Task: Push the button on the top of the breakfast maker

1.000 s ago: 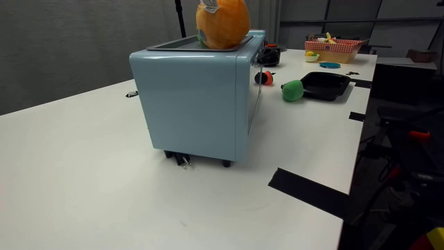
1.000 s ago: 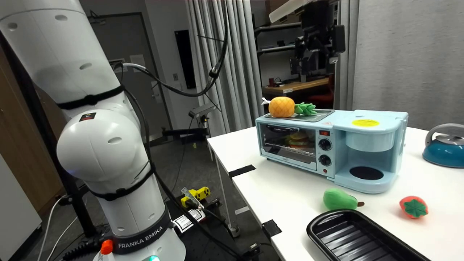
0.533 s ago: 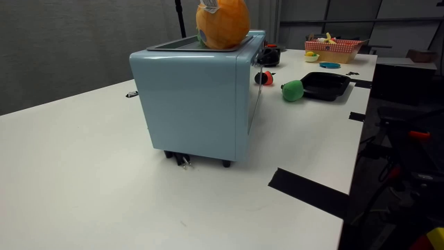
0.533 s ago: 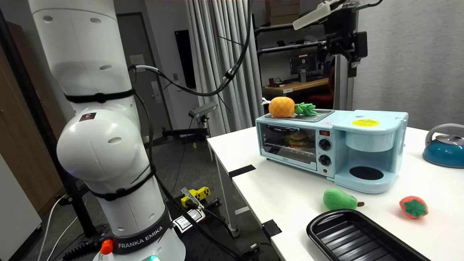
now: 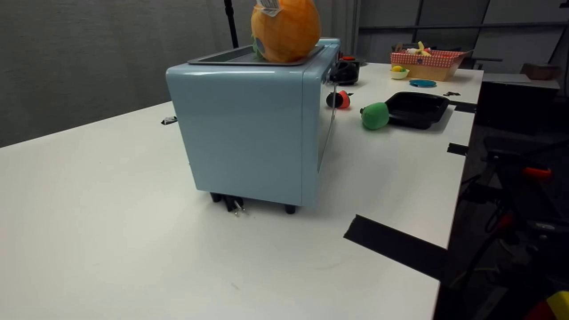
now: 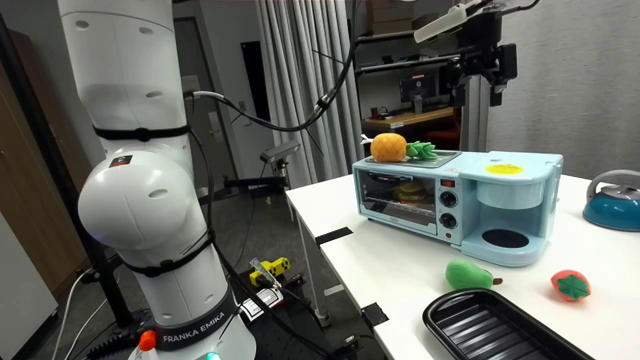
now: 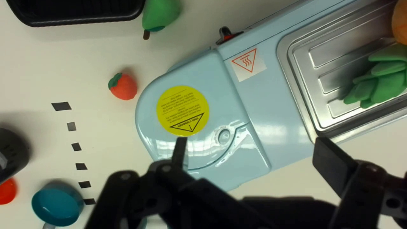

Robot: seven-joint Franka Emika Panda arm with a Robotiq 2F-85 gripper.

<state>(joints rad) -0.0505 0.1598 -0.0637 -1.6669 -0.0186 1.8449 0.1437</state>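
Note:
The breakfast maker is a pale blue boxy appliance on the white table, in both exterior views (image 5: pixel 244 133) (image 6: pixel 549 162) and in the wrist view (image 7: pixel 276 105). A small round button (image 7: pixel 224 136) shows on its top in the wrist view, beside a curved seam and near a yellow round sticker (image 7: pixel 182 109). My gripper (image 6: pixel 477 97) is in the air above the appliance, apart from it. In the wrist view my gripper (image 7: pixel 251 143) has its fingers wide apart with nothing between them. The button appears between the fingers, nearer the left one.
A plush pineapple (image 6: pixel 389 148) lies on the metal tray (image 6: pixel 447 159) on the appliance's top. A green pear (image 6: pixel 467 275), a red strawberry (image 6: pixel 570 286) and a black pan (image 6: pixel 500 330) lie in front. A teal kettle (image 6: pixel 612 207) stands beside it.
My gripper has moved to the right and somewhat lower in an exterior view, and the arm's upper part has swung right. The appliance and the other objects have not moved.

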